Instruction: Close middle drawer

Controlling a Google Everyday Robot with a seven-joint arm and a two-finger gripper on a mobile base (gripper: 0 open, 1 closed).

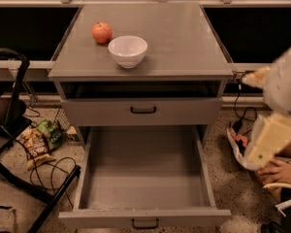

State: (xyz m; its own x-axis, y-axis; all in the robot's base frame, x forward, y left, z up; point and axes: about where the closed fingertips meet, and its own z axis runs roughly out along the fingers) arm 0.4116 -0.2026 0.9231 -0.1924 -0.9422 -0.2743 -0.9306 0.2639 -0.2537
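The middle drawer (144, 216) is pulled far out of the grey cabinet (184, 38). Its long shallow tray is empty, and its low front panel with a small black handle (145, 223) is at the bottom edge of the view. My gripper (256, 158) is at the end of the cream arm (281, 86) on the right. It hangs in the air to the right of the drawer's right side wall, apart from it. Above the open drawer, the drawer with the taller front panel (143, 111) is pushed in.
A red apple (102, 32) and a white bowl (128, 50) stand on the cabinet top. Snack bags (39, 142), cables and a black chair frame (19, 178) are on the floor at left. A person's hand (281, 171) and a shoe (236, 139) are at right.
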